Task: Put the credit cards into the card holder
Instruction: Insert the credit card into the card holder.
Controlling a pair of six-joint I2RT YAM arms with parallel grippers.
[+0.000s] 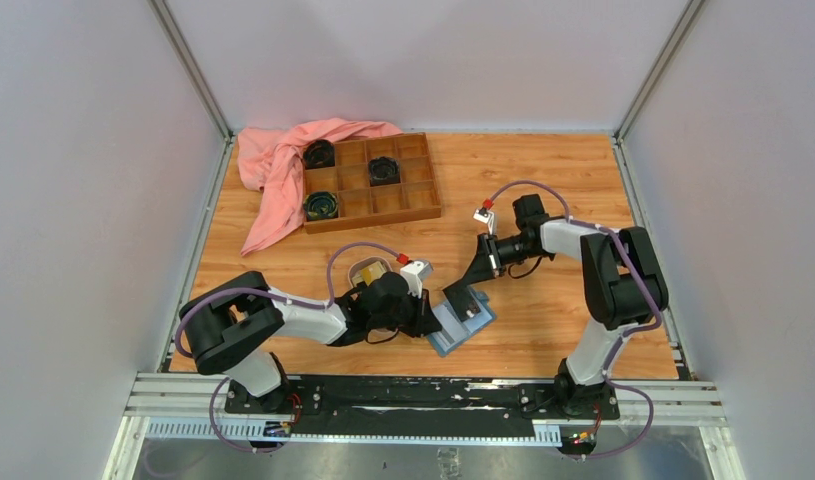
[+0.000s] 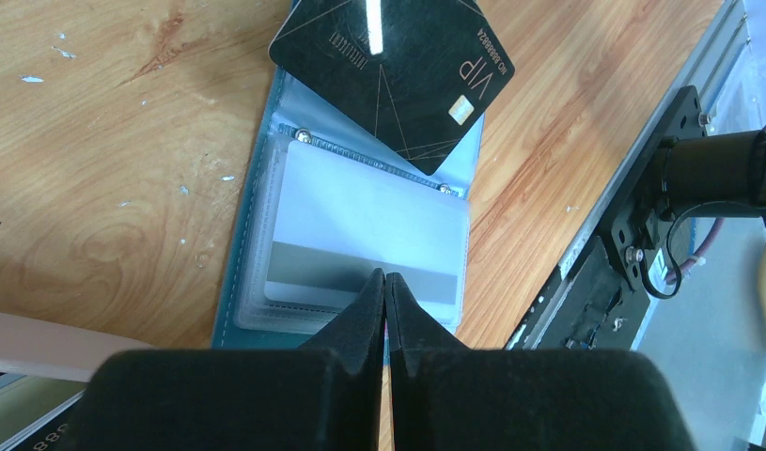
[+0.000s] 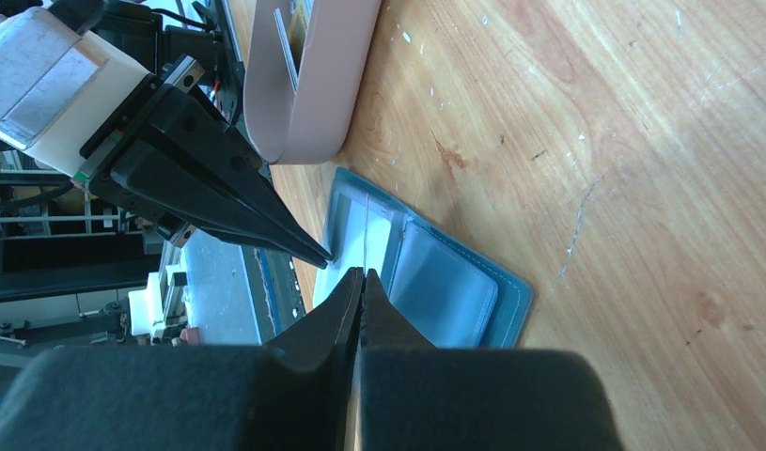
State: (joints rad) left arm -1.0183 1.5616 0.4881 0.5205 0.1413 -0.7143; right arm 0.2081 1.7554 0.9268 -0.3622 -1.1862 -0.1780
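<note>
Left gripper (image 2: 385,277): pressed together, tips pinning the open wallet (image 2: 277,113) to the table (image 2: 97,141).
Right gripper (image 3: 360,272): pinching the black card (image 2: 393,80) above the wallet.
My worry: the card jams at a filled slot (image 2: 360,225) — the wallet skids or the card twists loose.

A: Where did the top camera sit?
B: High above the near edge, looking down and forward across the whole table (image 1: 543,180).
A: And the two wrist cameras?
B: Low and very close to the wood, facing roughly toward each other. All three views shared the open wallet (image 2: 261,188).
</note>
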